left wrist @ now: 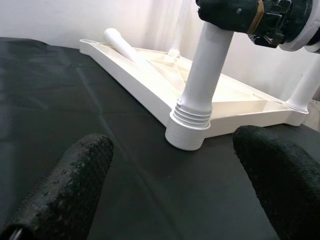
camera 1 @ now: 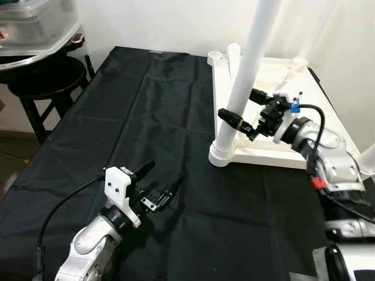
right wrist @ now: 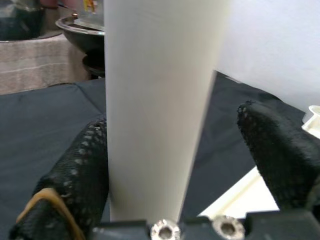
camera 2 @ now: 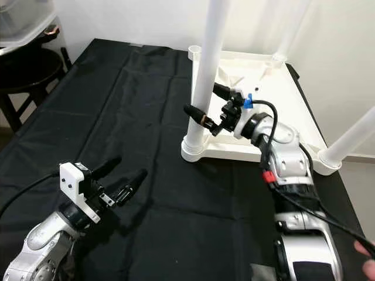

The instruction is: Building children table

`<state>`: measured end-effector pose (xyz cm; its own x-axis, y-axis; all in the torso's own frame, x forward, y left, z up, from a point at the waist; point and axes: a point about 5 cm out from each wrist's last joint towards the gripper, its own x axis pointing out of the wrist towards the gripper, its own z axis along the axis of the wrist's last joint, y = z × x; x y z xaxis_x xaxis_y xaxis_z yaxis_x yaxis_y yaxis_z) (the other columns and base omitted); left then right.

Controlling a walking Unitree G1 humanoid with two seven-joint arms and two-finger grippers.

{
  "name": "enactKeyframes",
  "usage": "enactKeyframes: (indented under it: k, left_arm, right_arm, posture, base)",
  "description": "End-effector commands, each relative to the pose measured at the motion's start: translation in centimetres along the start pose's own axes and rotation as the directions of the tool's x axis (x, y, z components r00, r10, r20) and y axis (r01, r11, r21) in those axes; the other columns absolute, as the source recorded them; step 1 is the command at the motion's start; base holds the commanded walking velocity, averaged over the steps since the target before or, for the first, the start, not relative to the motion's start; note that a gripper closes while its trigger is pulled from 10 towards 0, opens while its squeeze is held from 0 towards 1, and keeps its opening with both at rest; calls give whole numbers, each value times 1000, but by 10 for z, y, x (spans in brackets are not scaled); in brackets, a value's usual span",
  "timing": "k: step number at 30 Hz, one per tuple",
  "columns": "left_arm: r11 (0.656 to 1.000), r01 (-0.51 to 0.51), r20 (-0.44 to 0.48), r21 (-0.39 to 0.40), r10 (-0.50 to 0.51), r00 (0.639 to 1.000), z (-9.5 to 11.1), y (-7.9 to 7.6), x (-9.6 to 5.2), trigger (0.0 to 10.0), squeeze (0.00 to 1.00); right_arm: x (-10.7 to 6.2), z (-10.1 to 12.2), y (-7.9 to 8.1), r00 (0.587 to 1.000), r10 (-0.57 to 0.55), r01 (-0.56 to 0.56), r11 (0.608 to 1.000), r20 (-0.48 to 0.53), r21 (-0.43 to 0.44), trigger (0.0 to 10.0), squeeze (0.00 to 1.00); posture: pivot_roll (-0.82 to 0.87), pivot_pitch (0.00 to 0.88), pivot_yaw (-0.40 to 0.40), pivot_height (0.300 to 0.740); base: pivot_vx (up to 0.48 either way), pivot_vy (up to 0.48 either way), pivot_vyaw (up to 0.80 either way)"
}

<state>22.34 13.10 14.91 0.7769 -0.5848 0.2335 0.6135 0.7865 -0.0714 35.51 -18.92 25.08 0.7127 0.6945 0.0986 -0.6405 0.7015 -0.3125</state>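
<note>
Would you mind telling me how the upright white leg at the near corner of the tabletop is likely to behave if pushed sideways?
The leg looks like a stiff, smooth plastic tube, so it probably won't bend but may slip between the right gripper's jaws. It stands in a threaded socket of the upturned tabletop, so it likely holds. The light-looking tabletop may slide on the black cloth.

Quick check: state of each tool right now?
Left tool: open, empty, over the black cloth.
Right tool: open around the upright leg, not clamped.

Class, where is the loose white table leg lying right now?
The loose leg lies inside the upturned white tabletop near its far left corner, behind the upright leg the right claw straddles.
</note>
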Motion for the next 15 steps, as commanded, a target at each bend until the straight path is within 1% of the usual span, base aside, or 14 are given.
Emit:
enactKeyframes:
  k: [1, 3, 7, 10, 12, 13, 14, 15]
  left_arm:
    - [1000, 4, -9, -5, -4, 1000, 0, -3, -2, 10000, 0]
    - [1000, 5, -9, -7, -5, 1000, 0, -4, -3, 10000, 0]
    - [1000, 5, -10, -8, -5, 1000, 1, -5, -3, 10000, 0]
    - [1000, 4, -10, -9, -4, 1000, 1, -6, -3, 10000, 0]
    - [1000, 4, -11, -9, -4, 1000, 1, -6, -3, 10000, 0]
    - [1000, 4, -11, -9, -4, 1000, 1, -6, -3, 10000, 0]
    - [1000, 3, -12, -9, -3, 1000, 1, -6, -3, 10000, 0]
    - [1000, 3, -14, -8, -3, 1000, 1, -5, -3, 10000, 0]
  right_arm:
    - [2, -3, -1, 1000, -3, 3, 1000, -13, -5, 0, 0]
    - [6, -2, 1, 1000, 13, -13, 1000, -5, -6, 0, 0]
    - [6, -2, 3, 1000, 24, -24, 1000, -1, -5, 0, 0]
    - [4, -4, 3, 1000, 0, 0, 1000, -10, 4, 0, 0]
    - [0, -9, 7, 999, -48, 49, 998, -16, 29, 0, 0]
    - [0, -9, 7, 999, -48, 49, 998, -16, 29, 0, 0]
    - [-1, -11, 8, 998, -66, 66, 997, -17, 40, 0, 0]
    - [-1, -15, 13, 995, -98, 99, 993, -20, 68, 0, 0]
  posture:
    - [14, 178, -72, 740]
    - [16, 185, -73, 740]
    - [17, 190, -75, 740]
    - [15, 193, -74, 740]
    - [12, 192, -75, 740]
    - [12, 192, -75, 740]
    - [12, 192, -75, 740]
    - [11, 189, -77, 740]
  base:
    - [0, 0, 0]
    - [0, 0, 0]
    - [0, 0, 0]
    - [0, 0, 0]
    - [0, 0, 0]
    - [0, 0, 0]
    - [0, 0, 0]
    - [0, 0, 0]
